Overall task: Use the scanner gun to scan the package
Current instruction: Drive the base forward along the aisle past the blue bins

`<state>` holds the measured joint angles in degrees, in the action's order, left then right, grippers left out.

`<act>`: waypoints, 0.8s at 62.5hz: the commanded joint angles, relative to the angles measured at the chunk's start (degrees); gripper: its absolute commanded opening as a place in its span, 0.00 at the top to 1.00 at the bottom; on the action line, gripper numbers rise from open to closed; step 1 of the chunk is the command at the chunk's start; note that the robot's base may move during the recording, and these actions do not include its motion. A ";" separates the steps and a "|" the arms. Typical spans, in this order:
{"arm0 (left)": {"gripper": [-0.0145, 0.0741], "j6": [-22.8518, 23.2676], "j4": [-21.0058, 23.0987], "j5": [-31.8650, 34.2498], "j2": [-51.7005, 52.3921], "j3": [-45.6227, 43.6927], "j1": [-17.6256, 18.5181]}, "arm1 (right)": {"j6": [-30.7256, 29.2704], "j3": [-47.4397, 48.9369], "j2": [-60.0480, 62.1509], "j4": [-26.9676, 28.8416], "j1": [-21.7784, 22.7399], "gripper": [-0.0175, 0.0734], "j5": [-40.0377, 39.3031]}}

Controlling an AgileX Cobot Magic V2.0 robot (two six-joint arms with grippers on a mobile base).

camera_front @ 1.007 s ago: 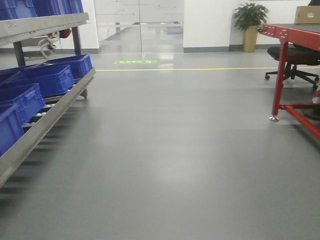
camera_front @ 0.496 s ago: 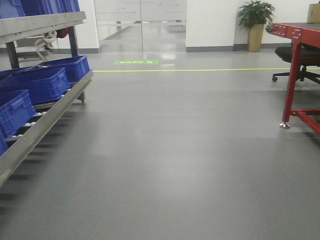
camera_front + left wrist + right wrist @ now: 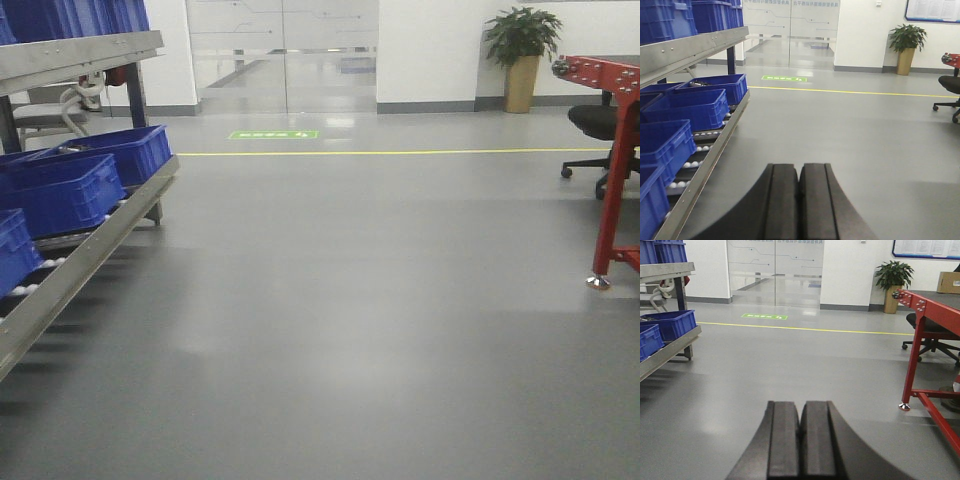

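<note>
Red surface [image 3: 600, 72] has slid rightward in front view; I'm driving, not scanning. My left tool [image 3: 799, 170] and right tool [image 3: 800, 407] clench empty; package on the red table, scanner gun unseen.

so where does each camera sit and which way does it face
Exterior front-facing: low on the robot, facing the glass doors across open floor; no body shows.
Left wrist: behind the shut left fingers, facing forward past blue bins.
Right wrist: behind the shut right fingers, facing forward past a red table.
All share the doors and potted plant.
</note>
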<state>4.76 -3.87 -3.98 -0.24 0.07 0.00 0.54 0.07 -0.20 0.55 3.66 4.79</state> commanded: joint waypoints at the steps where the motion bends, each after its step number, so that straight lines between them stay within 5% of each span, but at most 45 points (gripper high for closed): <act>1: 0.96 0.12 -0.09 1.08 0.24 -0.07 -0.02 | -0.03 -0.07 0.20 -0.18 0.13 0.99 -1.39; 50: 0.96 0.12 -0.09 1.08 0.24 -0.07 -0.02 | -0.03 -0.07 0.20 -0.18 0.13 0.99 -1.39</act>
<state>4.76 -3.87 -3.98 -0.24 0.07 0.00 0.54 0.00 -0.20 0.55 3.66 4.79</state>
